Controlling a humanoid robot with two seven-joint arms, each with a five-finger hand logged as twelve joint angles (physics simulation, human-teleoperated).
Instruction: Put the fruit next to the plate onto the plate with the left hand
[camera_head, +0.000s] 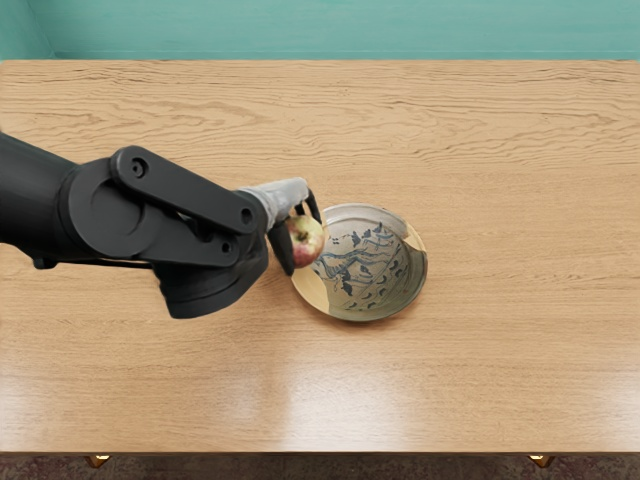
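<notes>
I'm seeing the apple (306, 240), red and yellow-green, sitting at the left rim of the plate (420, 262) and overlapping its edge. I can't tell whether it's touching the rim or hanging just above it. The left hand (290, 225) is gripping it, with fingers (283, 192) curling over the top and down the side away from the plate. The black forearm is running off leftward from the plate to the frame edge. The plate, with blue patterning inside, is lying flat on the wooden table (480, 130). A teal wall (330, 25) is showing beyond the plate's far side.
</notes>
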